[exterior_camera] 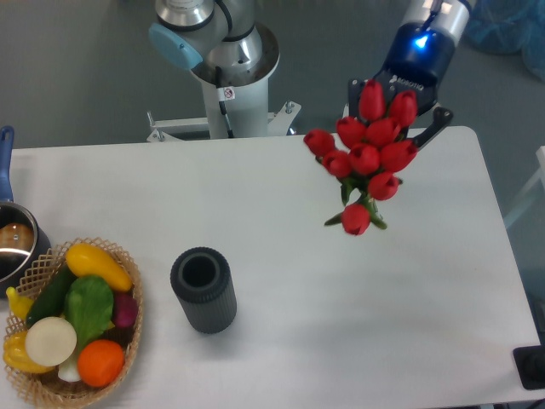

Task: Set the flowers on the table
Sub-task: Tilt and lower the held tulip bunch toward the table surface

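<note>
Jaws of the gripper [397, 109], behind the blooms, clamp the stems. At far left a pot [12, 241] sits at the table's [281, 281] edge. Just beside it is a basket [73, 334] of vegetables. Near the middle stands a dark vase [203, 290], upright. To the right, the tulips [366, 152] hang above the table's far side, right in front of the gripper, heads toward the camera.
</note>
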